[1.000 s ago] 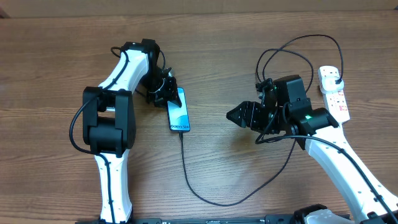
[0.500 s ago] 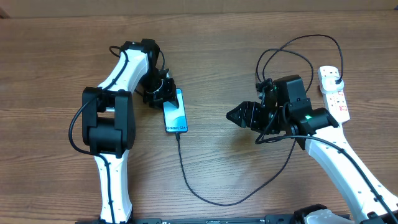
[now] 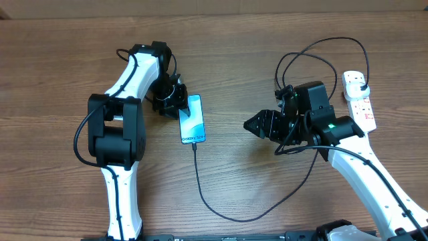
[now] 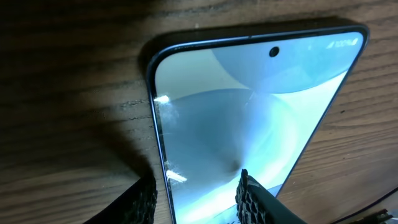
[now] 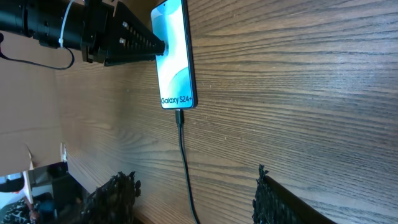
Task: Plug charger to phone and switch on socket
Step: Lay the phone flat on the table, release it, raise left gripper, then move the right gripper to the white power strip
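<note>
The phone lies flat with its screen lit, and it also shows in the right wrist view. The charger cable has its tip in the phone's lower end. It loops across the table to a white plug in the white power strip. My left gripper is at the phone's upper left edge. Its jaws stand apart, one finger on the wood and the other over the screen. My right gripper is open and empty, above the cable.
The cable's spare loops arch behind my right arm, near the strip. Bare wood lies between the phone and my right gripper.
The phone's lower end swung left half a second ago and has swung back right, with my left gripper shifting beside it. The right arm has not moved.
</note>
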Motion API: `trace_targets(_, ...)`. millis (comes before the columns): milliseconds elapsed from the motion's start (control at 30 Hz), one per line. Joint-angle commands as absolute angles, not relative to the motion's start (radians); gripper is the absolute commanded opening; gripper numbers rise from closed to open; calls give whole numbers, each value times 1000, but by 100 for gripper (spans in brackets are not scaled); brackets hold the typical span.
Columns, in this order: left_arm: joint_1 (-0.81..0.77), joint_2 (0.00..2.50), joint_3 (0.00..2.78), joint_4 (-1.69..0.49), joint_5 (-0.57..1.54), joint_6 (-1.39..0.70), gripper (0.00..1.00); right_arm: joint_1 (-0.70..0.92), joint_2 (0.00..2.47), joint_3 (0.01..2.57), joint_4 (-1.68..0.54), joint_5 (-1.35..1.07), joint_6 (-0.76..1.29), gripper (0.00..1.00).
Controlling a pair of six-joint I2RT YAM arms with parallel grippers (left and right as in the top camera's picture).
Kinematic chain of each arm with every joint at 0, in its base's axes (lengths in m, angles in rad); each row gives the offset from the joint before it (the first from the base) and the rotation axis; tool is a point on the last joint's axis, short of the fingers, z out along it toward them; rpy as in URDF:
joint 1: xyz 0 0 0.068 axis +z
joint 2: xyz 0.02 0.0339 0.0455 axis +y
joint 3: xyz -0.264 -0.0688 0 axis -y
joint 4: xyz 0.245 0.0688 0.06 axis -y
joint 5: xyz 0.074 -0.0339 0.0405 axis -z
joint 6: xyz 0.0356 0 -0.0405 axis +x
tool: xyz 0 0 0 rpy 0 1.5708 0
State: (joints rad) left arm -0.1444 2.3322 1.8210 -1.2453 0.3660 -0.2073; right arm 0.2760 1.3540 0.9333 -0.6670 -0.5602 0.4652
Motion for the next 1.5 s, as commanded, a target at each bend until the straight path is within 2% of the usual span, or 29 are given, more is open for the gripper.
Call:
trace_targets(0, -133, 2347, 1858, -1269, 304, -206, 45, 274, 1352, 953, -671, -546, 432, 63)
trace_targets(100, -120, 2346, 1969, -1375, 304, -198, 44, 273, 1351, 953, -680, -531, 410, 63)
trace_targets(167, -109, 2345, 2103, -1483, 303, -179, 38, 272, 1351, 955, -687, -517, 410, 63)
trace_targets(300, -103, 2341, 2355, -1636, 306, -167, 37, 268, 1351, 981, -718, -488, 410, 60)
trace_targets(400, -107, 2325, 2551, -1690, 356, -131, 33, 240, 1351, 1024, -770, -474, 408, 48)
trace_targets(600, -120, 2201, 2710, -1672, 473, -127, 40, 94, 1351, 1151, -915, -471, 387, 31)
trace_targets(667, -122, 2159, 2738, -1668, 473, -127, 42, 29, 1351, 1186, -942, -472, 374, 21)
trace_targets(733, -122, 2120, 2749, -1670, 473, -127, 48, -47, 1351, 1213, -955, -474, 373, 11)
trace_targets(800, -122, 2077, 2749, -1677, 472, -127, 74, -138, 1351, 1227, -951, -513, 373, 4)
trace_targets(867, -122, 2041, 2749, -1683, 472, -127, 100, -235, 1351, 1227, -935, -577, 373, 4)
trace_targets(1167, -122, 2011, 2749, -1689, 379, -127, 100, -646, 1404, 1222, -817, -680, 423, 4)
trace_targets(1467, -122, 2015, 2747, -1689, 378, -127, 100, -763, 1631, 1222, -684, -758, 441, 4)
